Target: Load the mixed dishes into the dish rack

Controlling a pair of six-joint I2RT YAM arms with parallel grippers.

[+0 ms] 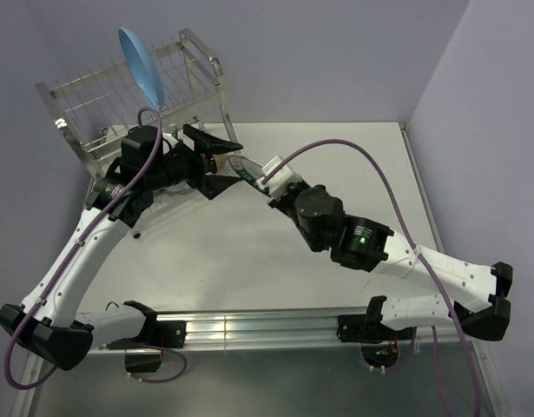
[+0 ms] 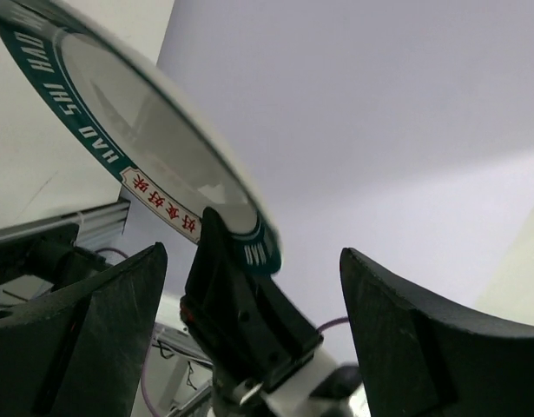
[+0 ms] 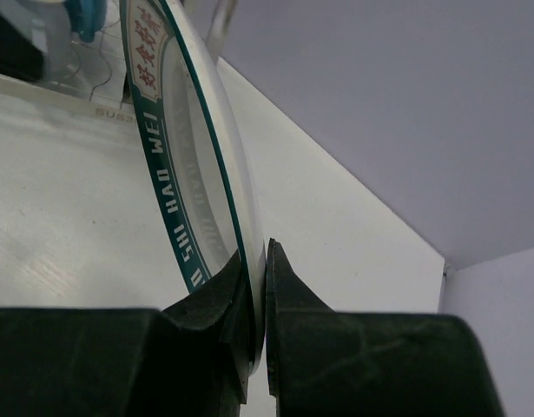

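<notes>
I hold the white plate (image 3: 193,165) on edge above the table (image 1: 336,174), the lower part of its rim pinched tight between the fingers of my right gripper (image 3: 258,256). Its face is plain white inside a dark green border, which carries white lettering and a pale panel of red characters. Beyond it, at the far left of the table, stands the dish rack (image 1: 93,104), a shiny steel wire frame, with the light-blue plate (image 1: 142,68) set upright in its upper tier and rising well above the wires.
</notes>
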